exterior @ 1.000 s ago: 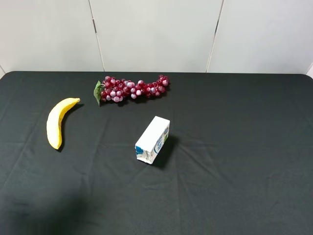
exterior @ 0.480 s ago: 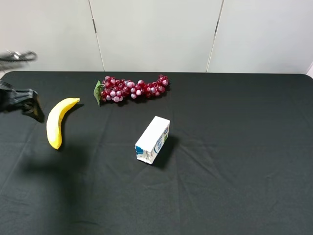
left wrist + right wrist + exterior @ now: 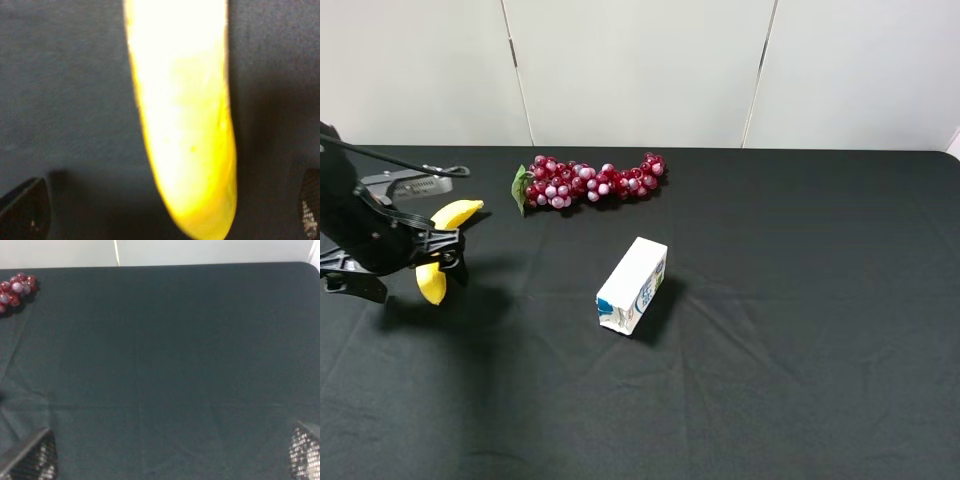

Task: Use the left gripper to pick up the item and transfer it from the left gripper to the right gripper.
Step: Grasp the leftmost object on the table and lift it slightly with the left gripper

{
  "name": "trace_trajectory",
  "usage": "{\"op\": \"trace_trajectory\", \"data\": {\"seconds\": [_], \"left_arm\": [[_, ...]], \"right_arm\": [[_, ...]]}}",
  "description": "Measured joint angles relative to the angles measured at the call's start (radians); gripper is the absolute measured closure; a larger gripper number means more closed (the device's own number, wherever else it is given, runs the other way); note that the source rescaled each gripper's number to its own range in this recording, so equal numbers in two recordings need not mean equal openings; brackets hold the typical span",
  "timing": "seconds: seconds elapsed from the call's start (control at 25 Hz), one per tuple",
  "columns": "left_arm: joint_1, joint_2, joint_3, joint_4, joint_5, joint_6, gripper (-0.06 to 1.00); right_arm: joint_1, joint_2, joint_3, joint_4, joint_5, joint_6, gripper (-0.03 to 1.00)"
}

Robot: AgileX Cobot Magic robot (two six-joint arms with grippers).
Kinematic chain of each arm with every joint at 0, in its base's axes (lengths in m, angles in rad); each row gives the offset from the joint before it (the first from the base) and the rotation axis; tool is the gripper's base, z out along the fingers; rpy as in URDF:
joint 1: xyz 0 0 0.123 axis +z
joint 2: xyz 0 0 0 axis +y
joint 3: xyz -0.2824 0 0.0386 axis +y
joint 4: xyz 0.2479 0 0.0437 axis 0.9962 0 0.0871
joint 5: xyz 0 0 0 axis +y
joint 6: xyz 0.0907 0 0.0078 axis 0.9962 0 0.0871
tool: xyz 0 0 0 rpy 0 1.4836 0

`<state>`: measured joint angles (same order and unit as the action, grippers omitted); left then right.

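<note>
- High view: your left gripper (image 3: 445, 262) sits over the banana (image 3: 456, 212) on the left side of the desk (image 3: 800, 300). Both banana ends show past the arm. Grapes (image 3: 592, 181) lie near the back edge and the carton (image 3: 633, 285) mid-desk, both apart from the banana.
- Left wrist: banana (image 3: 185, 125) lies on the cloth between the fingers (image 3: 25, 212). Gripper (image 3: 167, 212) is spread wide, no contact visible.
- Right wrist: your right gripper (image 3: 167, 457) is spread apart above the desk, only cloth between its fingers. Grapes (image 3: 15, 290) are well away.

Yellow banana (image 3: 460, 212); red grapes (image 3: 595, 180) w/ green leaf (image 3: 520, 187); white-blue carton (image 3: 633, 285); black cloth (image 3: 800, 300).
</note>
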<state>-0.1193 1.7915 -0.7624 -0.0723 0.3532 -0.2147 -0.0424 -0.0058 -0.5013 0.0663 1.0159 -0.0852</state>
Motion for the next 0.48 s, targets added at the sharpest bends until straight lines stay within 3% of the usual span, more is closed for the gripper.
{"op": "trace_trajectory", "data": {"seconds": [0.24,0.32,0.48], "left_arm": [[-0.008,0.025,-0.006,0.000,-0.026,-0.003,-0.02],[-0.008,0.025,-0.006,0.000,-0.034,-0.003,0.07],[-0.008,0.027,-0.006,0.000,-0.040,-0.003,0.39]], "right_arm": [[0.000,0.000,0.000,0.000,0.000,0.000,-0.03],[0.000,0.000,0.000,0.000,0.000,0.000,-0.03],[0.000,0.000,0.000,0.000,0.001,0.000,-0.03]]}}
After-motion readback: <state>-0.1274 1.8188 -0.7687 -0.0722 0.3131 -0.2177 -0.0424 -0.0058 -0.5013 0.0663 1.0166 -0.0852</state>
